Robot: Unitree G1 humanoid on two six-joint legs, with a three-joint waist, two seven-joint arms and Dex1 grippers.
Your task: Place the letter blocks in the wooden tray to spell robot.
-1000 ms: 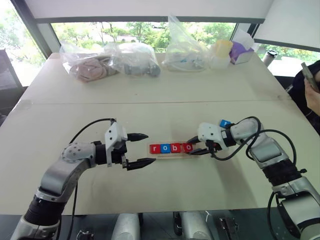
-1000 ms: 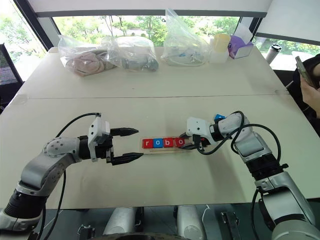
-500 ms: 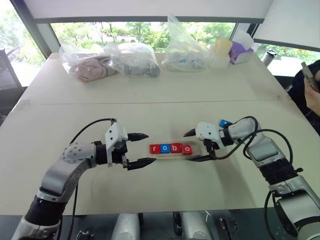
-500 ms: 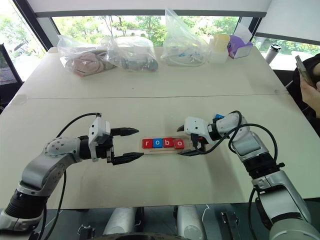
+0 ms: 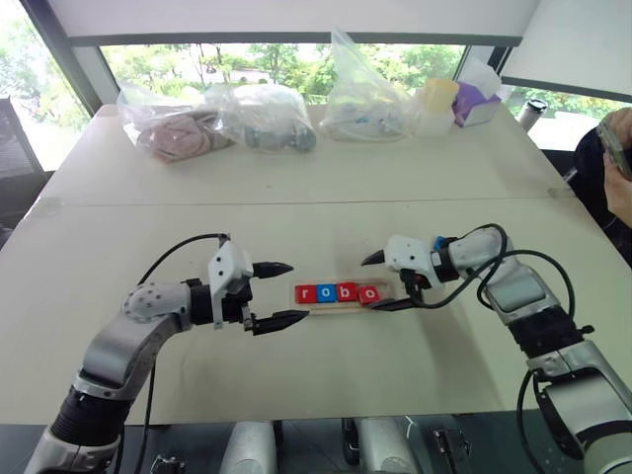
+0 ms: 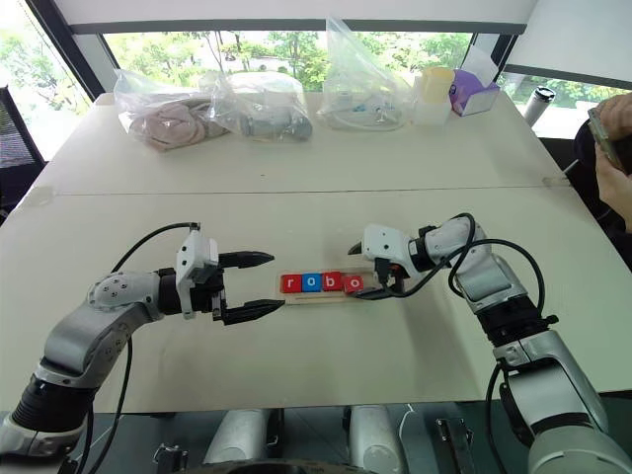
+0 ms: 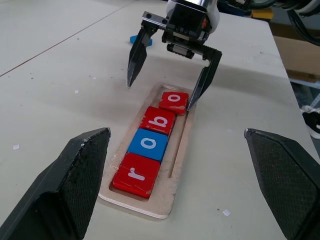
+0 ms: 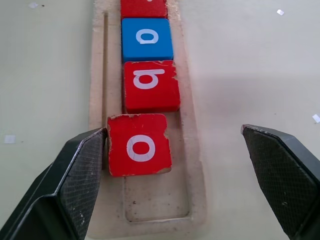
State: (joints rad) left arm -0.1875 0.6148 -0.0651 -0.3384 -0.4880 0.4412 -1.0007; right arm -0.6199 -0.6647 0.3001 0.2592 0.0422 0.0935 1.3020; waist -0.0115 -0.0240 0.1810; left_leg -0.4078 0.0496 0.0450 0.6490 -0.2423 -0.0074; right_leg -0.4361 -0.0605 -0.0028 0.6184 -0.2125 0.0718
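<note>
The wooden tray (image 5: 387, 292) lies in the middle of the table between my two grippers. Four letter blocks sit in it in a row: a red r (image 5: 305, 293), a blue o (image 5: 326, 292), a red b (image 5: 347, 291) and a red o (image 8: 139, 145). That last red tile sits slightly askew, pushed toward one rail. My right gripper (image 5: 377, 282) is open and straddles that tile at the tray's right end. Another blue tile (image 7: 135, 38) lies on the table behind the right gripper, partly hidden. My left gripper (image 5: 294, 292) hangs open and empty just off the tray's left end.
Several clear plastic bags (image 5: 267, 117), a yellow cup (image 5: 440, 96) and a purple box (image 5: 474, 103) stand along the table's far side. A person's hand with a phone (image 5: 617, 148) shows at the right edge. A seam (image 5: 296, 203) crosses the table.
My right gripper has opened from shut and let go of the red o tile, which now lies in the tray. The left arm has kept still.
</note>
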